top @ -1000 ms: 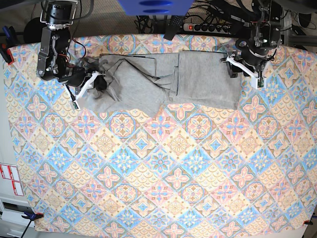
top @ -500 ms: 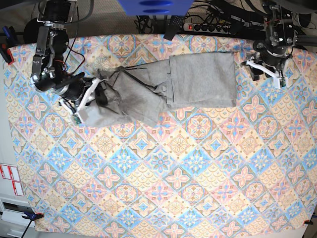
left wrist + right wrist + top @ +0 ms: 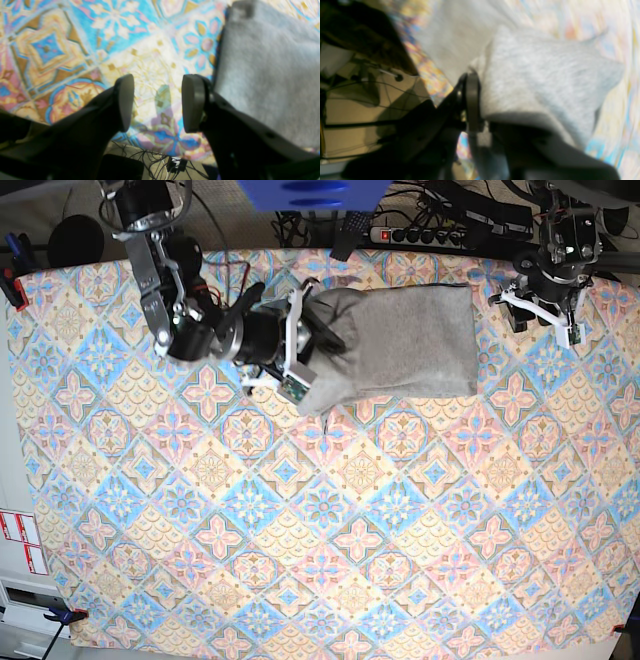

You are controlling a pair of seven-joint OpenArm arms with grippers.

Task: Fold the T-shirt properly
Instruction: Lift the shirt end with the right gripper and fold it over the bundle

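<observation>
The base camera looks straight down from high above, taking in the whole tablecloth [image 3: 320,520] and both arms along its far edge. The left wrist camera sits close behind the left gripper [image 3: 156,102], looking down near the cloth's far edge. The right wrist camera, blurred, looks along the right gripper [image 3: 480,117]. All three views share the T-shirt [image 3: 410,340].
</observation>
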